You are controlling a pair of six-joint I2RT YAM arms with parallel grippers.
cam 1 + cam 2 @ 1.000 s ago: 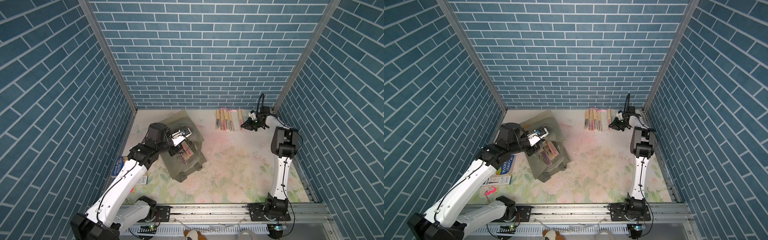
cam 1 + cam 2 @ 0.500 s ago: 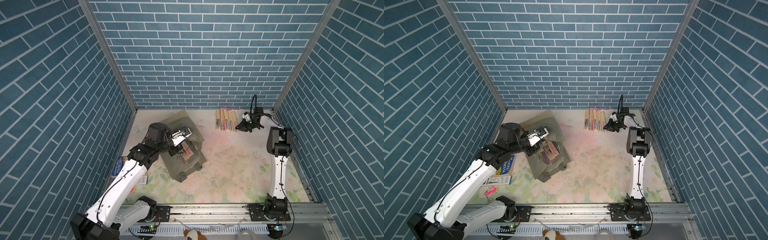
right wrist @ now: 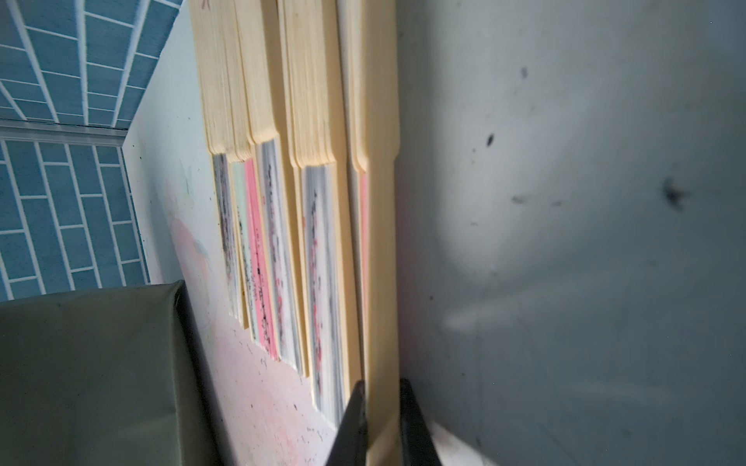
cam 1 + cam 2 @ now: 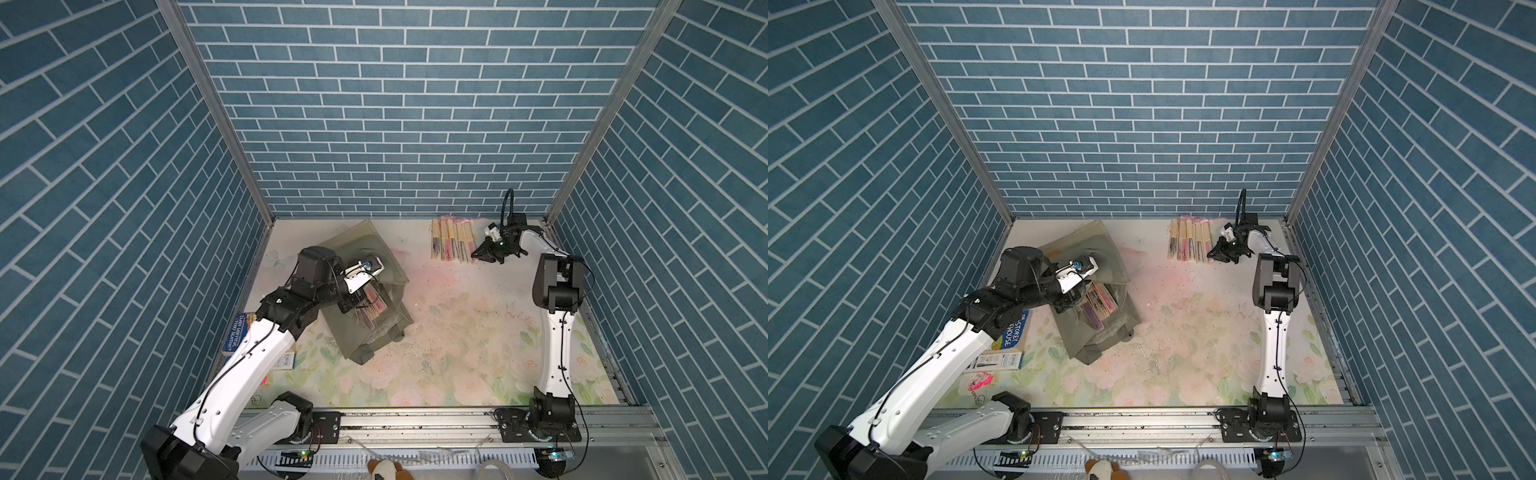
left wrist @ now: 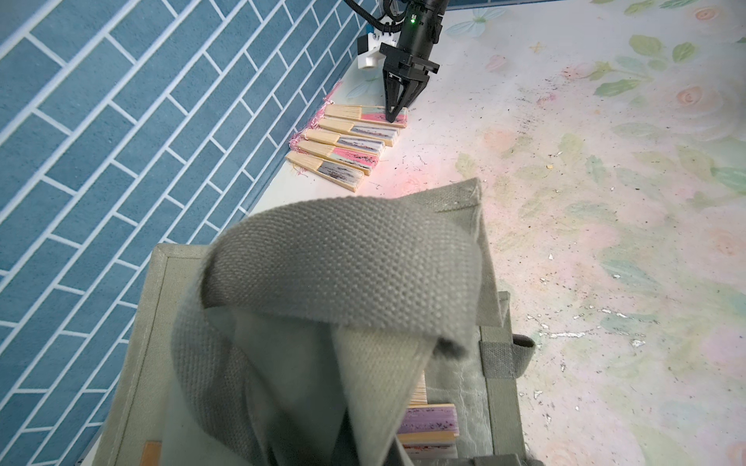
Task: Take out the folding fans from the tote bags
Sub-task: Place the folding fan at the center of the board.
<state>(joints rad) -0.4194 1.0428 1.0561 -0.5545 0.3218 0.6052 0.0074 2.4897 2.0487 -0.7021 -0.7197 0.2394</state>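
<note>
right end effector (image 3: 382, 419) pinching endmost pale bamboo folding fan (image 3: 379, 242), clear only from right wrist, left end effector (image 4: 353, 300) pressed together at grey-green fabric tote bag (image 4: 361, 239) mouth

A blue book (image 4: 1013, 330) lies near a pink trinket (image 4: 980, 380) on the floral mat (image 4: 1183, 365).

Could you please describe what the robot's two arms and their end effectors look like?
The left arm and right arm have white shells, black joints and thin black cables alongside. The right end effector is black, with two tapering pointed fingers and a green light above.
</note>
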